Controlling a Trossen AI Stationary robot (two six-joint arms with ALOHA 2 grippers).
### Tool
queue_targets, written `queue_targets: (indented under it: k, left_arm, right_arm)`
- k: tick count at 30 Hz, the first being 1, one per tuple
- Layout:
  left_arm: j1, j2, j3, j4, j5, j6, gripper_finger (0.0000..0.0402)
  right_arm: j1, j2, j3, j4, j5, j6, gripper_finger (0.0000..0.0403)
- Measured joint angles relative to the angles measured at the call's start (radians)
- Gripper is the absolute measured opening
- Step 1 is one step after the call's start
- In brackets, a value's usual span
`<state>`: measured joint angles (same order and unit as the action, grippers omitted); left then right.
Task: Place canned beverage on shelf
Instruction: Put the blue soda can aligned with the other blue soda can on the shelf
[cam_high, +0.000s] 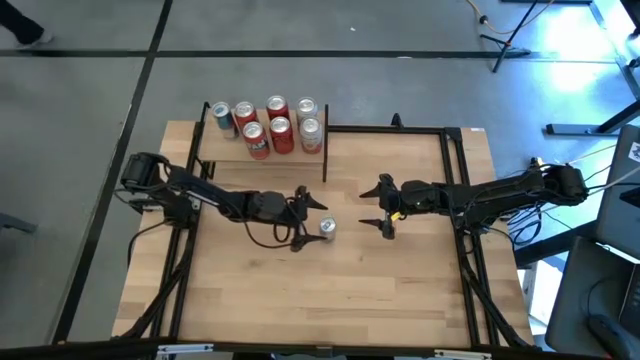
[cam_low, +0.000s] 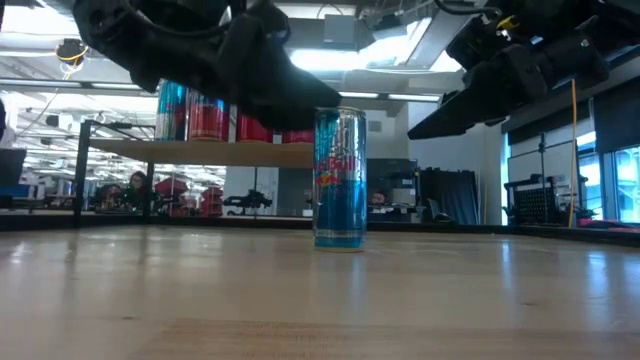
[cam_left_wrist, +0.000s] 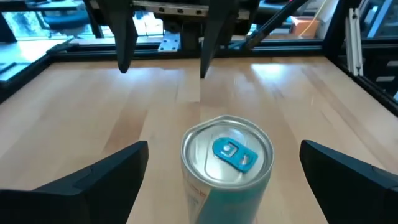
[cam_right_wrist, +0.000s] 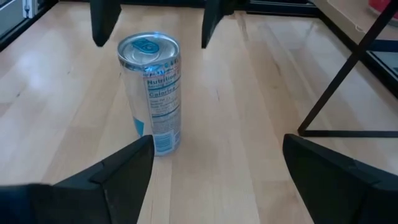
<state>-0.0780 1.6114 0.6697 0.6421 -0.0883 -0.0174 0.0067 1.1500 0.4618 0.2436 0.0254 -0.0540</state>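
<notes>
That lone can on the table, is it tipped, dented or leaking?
Nothing stands out. The slim silver-and-blue beverage can stands upright on the light wooden tabletop, tab closed, with no dent or puddle visible. It simply sits apart from the cans on the small raised wooden shelf.

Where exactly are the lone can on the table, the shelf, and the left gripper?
can (cam_low: 339, 180), low view, middle of its printed side.
shelf (cam_high: 222, 149), high view, bare front part of its wooden board.
left gripper (cam_high: 312, 221), high view, midway between its open fingertips, beside the can.
</notes>
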Motion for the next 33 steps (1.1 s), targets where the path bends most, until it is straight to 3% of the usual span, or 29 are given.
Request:
queue_targets:
  k: [9,14,18,28,33]
  left_arm:
    - [0.002,0.093,0.0,0.127,0.042,-0.004,0.0393]
    - [0.002,0.107,0.0,0.133,-0.003,-0.006,0.0379]
    - [0.002,0.107,0.0,0.139,-0.003,-0.006,0.0339]
    - [0.0,0.107,0.0,0.139,-0.014,0.001,0.0189]
    - [-0.029,0.066,-0.001,0.098,-0.019,0.001,0.0156]
  right_arm:
    - [0.0,0.0,0.0,0.001,0.0,0.0,0.034]
    - [0.0,0.0,0.0,0.001,0.0,0.0,0.034]
    - [0.0,0.0,0.0,0.001,0.0,0.0,0.034]
    - [0.0,0.0,0.0,0.001,0.0,0.0,0.0339]
    - [0.0,0.0,0.0,0.0,0.0,0.0,0.034]
